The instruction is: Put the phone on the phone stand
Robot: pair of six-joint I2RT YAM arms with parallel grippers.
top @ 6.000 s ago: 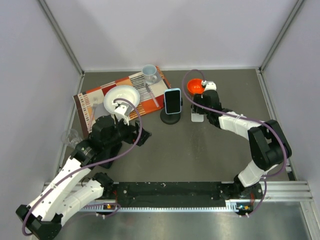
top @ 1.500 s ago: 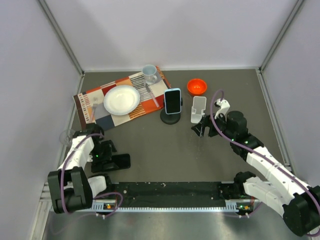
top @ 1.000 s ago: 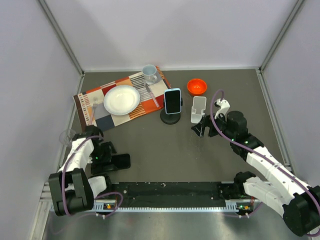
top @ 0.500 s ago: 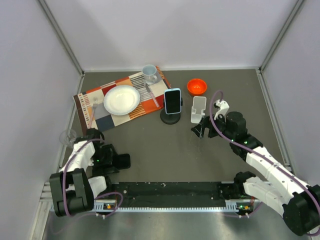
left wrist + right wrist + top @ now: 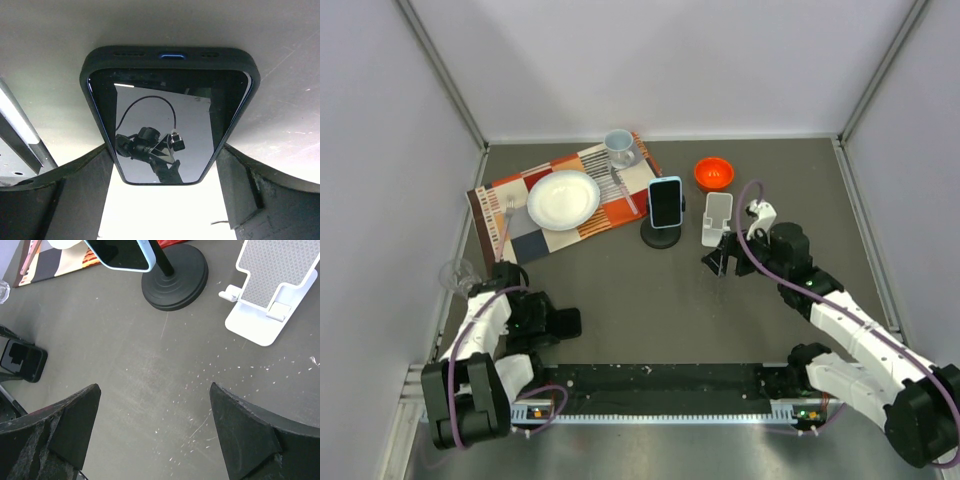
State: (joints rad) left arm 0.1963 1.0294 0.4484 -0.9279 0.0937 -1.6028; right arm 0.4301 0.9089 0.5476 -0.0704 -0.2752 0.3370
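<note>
1. A dark grey matte tabletop [image 5: 650, 300], lightly scuffed, forms the floor.
2. Pale lilac-white panel walls [image 5: 670, 60] enclose three sides.
3. Slanted silver aluminium posts [image 5: 440, 70] mark the back corners.
4. The light is soft and even.

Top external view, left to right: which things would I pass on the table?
Clear drinking glass → black phone lying flat → grey cup → light-blue-cased phone on black round-based stand → empty white plastic phone stand.

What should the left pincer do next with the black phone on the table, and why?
Probably close the left pincer on the black phone. Its fingers sit on either side of the phone, lying flat on the table, and I cannot tell whether they grip it. The white stand is empty.
</note>
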